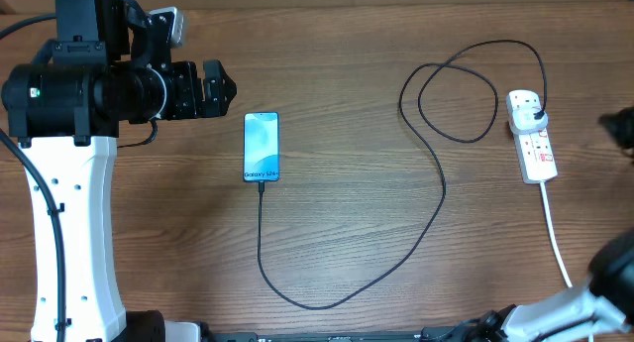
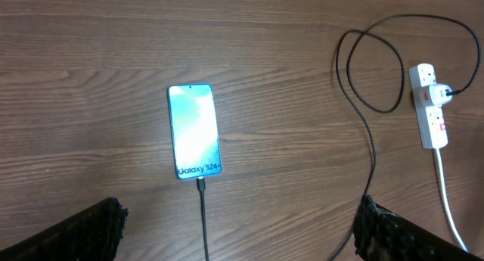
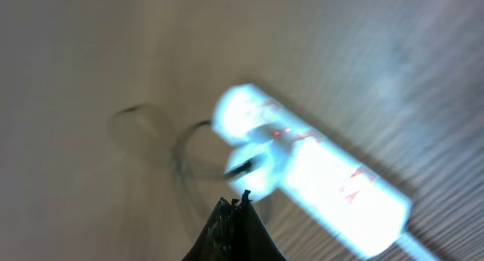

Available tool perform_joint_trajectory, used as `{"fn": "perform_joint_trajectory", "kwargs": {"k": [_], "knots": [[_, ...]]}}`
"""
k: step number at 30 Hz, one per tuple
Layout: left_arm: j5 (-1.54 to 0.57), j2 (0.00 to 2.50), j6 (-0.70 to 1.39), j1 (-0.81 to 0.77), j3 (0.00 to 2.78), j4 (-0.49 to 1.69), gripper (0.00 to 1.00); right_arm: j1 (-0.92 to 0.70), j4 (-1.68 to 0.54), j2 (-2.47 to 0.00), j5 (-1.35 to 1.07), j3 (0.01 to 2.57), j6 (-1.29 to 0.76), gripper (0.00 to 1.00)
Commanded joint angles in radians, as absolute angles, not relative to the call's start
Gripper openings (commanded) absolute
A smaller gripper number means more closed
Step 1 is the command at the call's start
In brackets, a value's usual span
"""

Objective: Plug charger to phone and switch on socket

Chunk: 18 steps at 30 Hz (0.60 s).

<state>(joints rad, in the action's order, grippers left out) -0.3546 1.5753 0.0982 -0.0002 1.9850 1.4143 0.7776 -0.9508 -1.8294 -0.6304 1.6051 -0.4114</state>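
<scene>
The phone lies flat on the wooden table, its teal screen reading "Galaxy S24+". It also shows in the left wrist view. The charger's black cable has its tip in the phone's bottom edge. It loops right to a white plug seated in the white power strip. My left gripper is open and empty, to the upper left of the phone. Its fingers are spread wide. My right gripper is shut and empty, close to the blurred power strip.
The strip's thick white cord runs toward the front right edge. The cable forms a loose loop left of the strip. The right arm shows only at the right edge of the overhead view.
</scene>
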Motion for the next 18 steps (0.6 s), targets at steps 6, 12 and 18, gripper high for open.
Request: {"fn": "perform_joint_trajectory", "kwargs": {"k": [6, 12, 18], "knots": [[-0.347, 1.565, 0.093, -0.007, 1.993, 1.414, 1.0, 0.646, -1.055, -1.427, -0.723, 1.634, -0.214, 0.04], [-0.347, 1.565, 0.093, -0.007, 1.993, 1.414, 1.0, 0.41, -1.192, -1.177, -0.538, 1.634, -0.144, 0.04], [-0.347, 1.565, 0.093, -0.007, 1.993, 1.414, 1.0, 0.2, -1.358, -1.012, -0.315, 1.634, -0.143, 0.04]]}}
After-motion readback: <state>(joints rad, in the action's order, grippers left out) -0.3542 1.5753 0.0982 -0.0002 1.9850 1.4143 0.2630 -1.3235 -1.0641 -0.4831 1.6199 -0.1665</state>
